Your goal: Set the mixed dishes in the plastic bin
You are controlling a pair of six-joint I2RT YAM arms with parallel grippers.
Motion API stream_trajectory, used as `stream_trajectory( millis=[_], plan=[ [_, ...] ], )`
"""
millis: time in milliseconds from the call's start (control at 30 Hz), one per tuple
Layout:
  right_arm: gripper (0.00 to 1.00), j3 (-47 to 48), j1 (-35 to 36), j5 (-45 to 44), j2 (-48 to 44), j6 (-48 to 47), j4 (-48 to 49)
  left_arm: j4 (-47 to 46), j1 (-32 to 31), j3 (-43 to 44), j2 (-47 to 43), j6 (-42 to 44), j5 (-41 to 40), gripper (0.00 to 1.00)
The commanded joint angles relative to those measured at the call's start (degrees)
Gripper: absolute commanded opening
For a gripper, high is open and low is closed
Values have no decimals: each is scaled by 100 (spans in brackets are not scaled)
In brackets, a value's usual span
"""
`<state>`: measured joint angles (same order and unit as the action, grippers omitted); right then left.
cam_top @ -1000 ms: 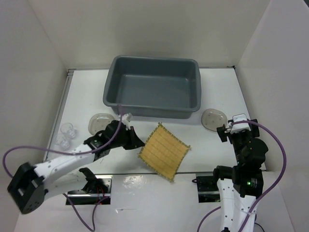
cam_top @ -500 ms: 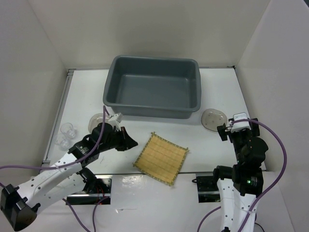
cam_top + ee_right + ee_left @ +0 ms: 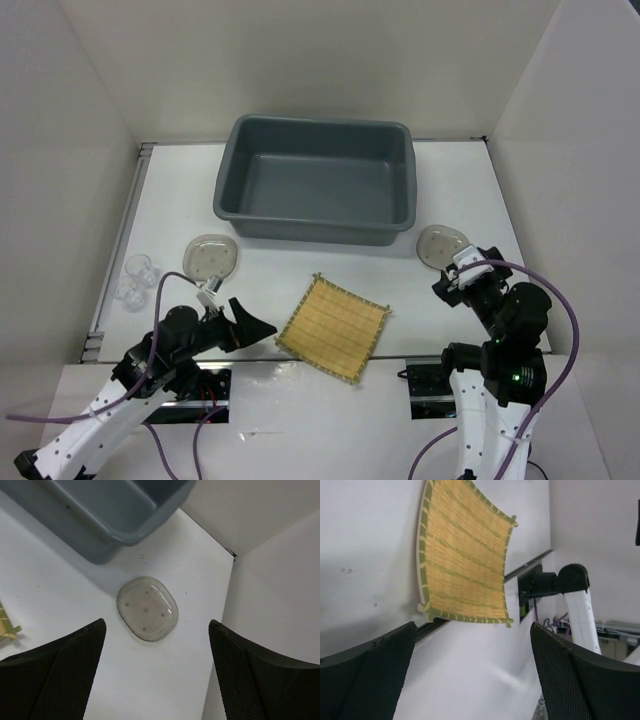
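The dark grey plastic bin (image 3: pixel 232 170) stands at the back middle of the table with nothing in it. The tan-yellow woven mat (image 3: pixel 335 327) (image 3: pixel 465 565) lies flat, its near corner at the table's front edge. One clear plate (image 3: pixel 210 257) lies left of the bin's front, another plate (image 3: pixel 442 245) (image 3: pixel 147 609) by its right front corner. Two small clear cups (image 3: pixel 140 267) stand at the far left. My left gripper (image 3: pixel 255 325) (image 3: pixel 472 680) hangs open and empty just left of the mat. My right gripper (image 3: pixel 447 287) (image 3: pixel 157 680) is open above the table, just near of the right plate.
White walls close in the table on the left, back and right. The bin's wall (image 3: pixel 100 515) rises just behind the right plate. The right arm's base (image 3: pixel 570 585) stands right of the mat at the front edge.
The left gripper has let go of the mat, which went from tilted to flat. The left arm has drawn back to the near left. The right gripper has dipped toward its plate.
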<state>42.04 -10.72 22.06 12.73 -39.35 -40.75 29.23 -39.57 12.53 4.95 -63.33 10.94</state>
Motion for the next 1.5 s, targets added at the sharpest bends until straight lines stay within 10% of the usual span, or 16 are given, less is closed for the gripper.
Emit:
stream_trajectory(
  millis=[0, 333, 800, 1467],
  plan=[
    [87, 305, -70, 1071, 19, -337, -328, 435, -181, -322, -1015, -906, 268, 100],
    [90, 190, -70, 1072, -359, -336, -328, -144, -182, -981, -875, -1366, 171, 100],
    [92, 138, -70, 1019, -412, -222, -223, -1358, -182, -15, 3116, -215, 13, 100],
    [95, 138, -70, 861, -412, -116, -117, -3072, -235, -278, 3934, -408, 638, 100]
  ],
)
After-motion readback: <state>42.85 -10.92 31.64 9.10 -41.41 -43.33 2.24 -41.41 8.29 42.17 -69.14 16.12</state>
